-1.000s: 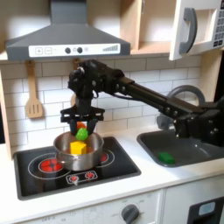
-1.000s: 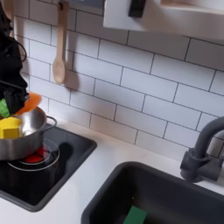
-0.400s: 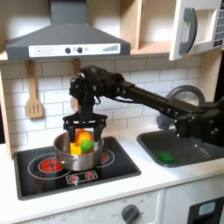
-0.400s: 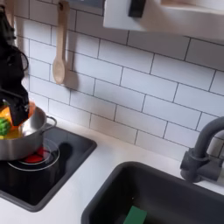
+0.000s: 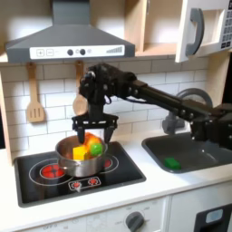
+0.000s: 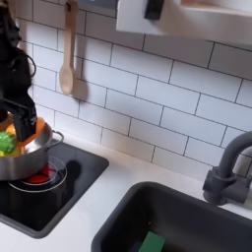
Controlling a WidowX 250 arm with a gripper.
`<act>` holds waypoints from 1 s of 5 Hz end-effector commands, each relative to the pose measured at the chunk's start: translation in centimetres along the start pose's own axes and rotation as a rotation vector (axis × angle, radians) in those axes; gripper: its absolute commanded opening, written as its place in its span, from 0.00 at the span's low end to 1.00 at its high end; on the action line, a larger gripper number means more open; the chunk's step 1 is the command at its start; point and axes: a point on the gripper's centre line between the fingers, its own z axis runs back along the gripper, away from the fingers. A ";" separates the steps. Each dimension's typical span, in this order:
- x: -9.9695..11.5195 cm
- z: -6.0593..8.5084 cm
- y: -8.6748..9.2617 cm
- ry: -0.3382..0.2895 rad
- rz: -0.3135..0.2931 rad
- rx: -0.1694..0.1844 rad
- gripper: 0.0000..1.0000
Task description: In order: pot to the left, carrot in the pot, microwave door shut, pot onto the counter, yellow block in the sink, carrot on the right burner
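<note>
First exterior view: the pot (image 5: 80,156), a shiny round steel shell with shallow walls, stands on the black glass cooktop (image 5: 77,175) over the burner nearer the first exterior view's right, and holds two things. The carrot (image 5: 93,145), orange with a green leafy tip, lies at the far right inside it; the yellow block (image 5: 80,154), a plain chunk, sits just beside it to the left. The gripper (image 5: 94,132) hangs right above the carrot with its jaws spread wide, one finger on each side, gripping nothing. Right of the cooktop lies the smooth cream counter (image 5: 136,186), then the sink (image 5: 193,149), a dark grey basin with rounded corners holding a flat green piece (image 5: 171,163). The microwave door (image 5: 202,29), white-framed, stands swung open at upper right. Second exterior view: the pot (image 6: 26,154) shows at the left edge with the carrot (image 6: 12,137) inside
</note>
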 end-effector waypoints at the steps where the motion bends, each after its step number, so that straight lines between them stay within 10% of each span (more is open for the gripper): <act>1: -0.4 0.8 -0.5 -0.008 -0.010 -0.005 1.00; 3: -2.2 1.3 -2.8 0.053 0.129 0.007 1.00; 5: -1.7 1.8 -3.0 0.045 0.120 0.016 1.00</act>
